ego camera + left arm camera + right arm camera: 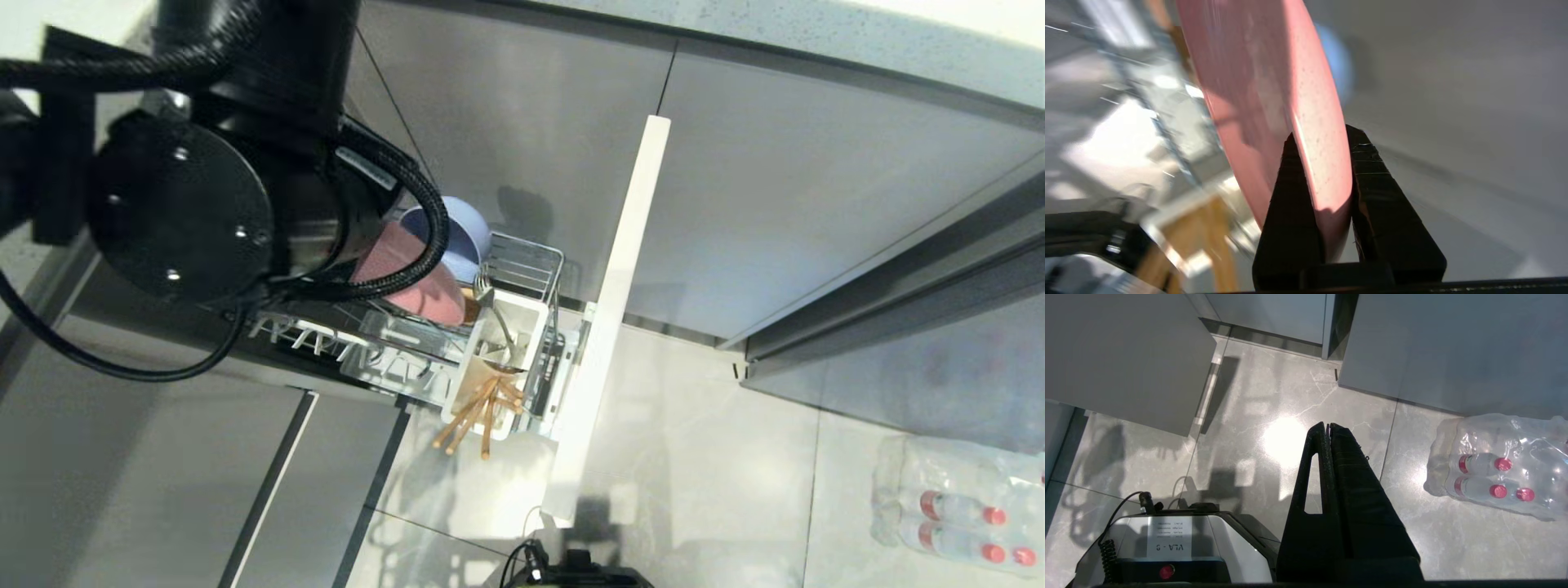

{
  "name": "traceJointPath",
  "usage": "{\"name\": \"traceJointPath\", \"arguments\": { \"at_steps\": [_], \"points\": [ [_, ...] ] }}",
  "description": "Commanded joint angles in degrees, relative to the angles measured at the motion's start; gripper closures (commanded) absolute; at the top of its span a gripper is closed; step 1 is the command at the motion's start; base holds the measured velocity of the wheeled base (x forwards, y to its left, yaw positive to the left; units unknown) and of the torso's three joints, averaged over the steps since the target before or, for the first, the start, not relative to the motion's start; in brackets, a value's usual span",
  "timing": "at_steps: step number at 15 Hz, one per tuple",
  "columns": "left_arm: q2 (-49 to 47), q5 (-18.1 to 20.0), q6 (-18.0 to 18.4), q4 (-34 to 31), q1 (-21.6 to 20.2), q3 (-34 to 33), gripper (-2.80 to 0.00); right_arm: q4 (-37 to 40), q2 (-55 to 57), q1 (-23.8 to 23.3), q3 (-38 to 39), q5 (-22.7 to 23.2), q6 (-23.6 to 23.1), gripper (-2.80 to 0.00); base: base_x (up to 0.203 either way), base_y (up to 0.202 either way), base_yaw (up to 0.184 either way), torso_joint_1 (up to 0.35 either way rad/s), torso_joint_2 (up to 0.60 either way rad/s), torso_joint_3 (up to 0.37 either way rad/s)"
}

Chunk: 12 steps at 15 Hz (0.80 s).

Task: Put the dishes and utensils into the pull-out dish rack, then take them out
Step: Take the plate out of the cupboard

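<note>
Utensils sit in the dish rack [522, 269]; our left gripper [1321, 143] clamps the pink plate [1265, 102] above it, perhaps mid-unloading.

The left arm [212, 163] is matte black, built of thick cylinders, with a round flat end cap [175, 216] bearing small bright screws. Braided black cable [420, 220] loops beside that cap, and a small grey label, unreadable, sits next to it. The left gripper [1323, 163] has two wedge-shaped black fingers, seemingly wrapped in tape; the right gripper [1328, 428] has the same tapering black fingers, one with a slot cut through. Below it the base [1167, 547] is white and black, marked "VLA", with a red button and coiled black cord.
</note>
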<state>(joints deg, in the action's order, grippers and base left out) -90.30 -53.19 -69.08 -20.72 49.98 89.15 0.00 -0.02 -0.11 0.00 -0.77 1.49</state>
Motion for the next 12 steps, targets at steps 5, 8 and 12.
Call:
{"name": "traceJointPath", "arguments": {
  "at_steps": [5, 8, 12],
  "points": [
    [6.8, -0.2, 10.0, -0.1, 14.6, 7.9, 0.00, 0.0, 0.0, 0.0, 0.0, 0.0, 0.0, 0.00, 0.000, 0.000, 0.000, 0.000, 0.00, 0.000],
    [7.6, -0.4, 23.8, 0.3, 17.8, 16.2, 0.00, 0.0, 0.0, -0.1, 0.0, 0.0, 0.0, 0.00, 0.000, 0.000, 0.000, 0.000, 0.00, 0.000],
    [7.7, -0.5, 49.0, 12.0, 18.0, 21.9, 0.00, 0.0, 0.0, 0.0, 0.0, 0.0, 0.0, 0.00, 0.000, 0.000, 0.000, 0.000, 0.00, 0.000]
  ]
}}
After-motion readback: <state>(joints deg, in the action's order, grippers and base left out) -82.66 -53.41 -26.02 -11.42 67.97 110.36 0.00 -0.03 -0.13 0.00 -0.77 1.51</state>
